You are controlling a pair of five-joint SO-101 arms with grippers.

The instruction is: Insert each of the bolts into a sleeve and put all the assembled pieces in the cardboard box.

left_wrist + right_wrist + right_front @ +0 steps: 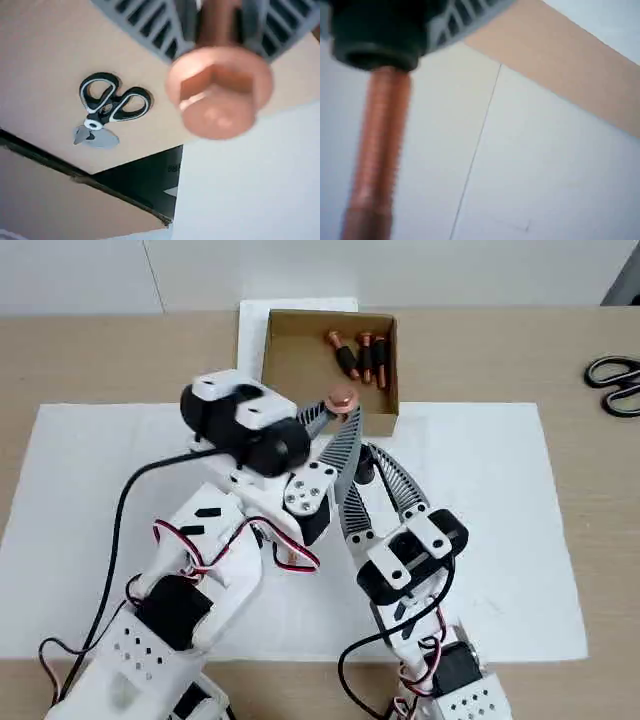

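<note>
A copper bolt (342, 398) hangs in the air just in front of the cardboard box (300, 375). My left gripper (333, 415) is shut on it just below the head. In the left wrist view the grey fingers (145, 22) clamp the shaft behind the hexagonal head of the bolt (220, 95). My right gripper (364, 466) is shut on a black sleeve (366, 473) close below. The threaded shaft of the bolt (377, 150) runs just up to the mouth of the sleeve (375, 35). Three assembled pieces (362, 355) lie in the box.
A white paper sheet (500, 520) covers the wooden table under both arms. Black-handled scissors (614, 380) lie at the far right edge, also seen as scissors (107, 107) in the left wrist view. A white lid (252, 330) sits beside the box.
</note>
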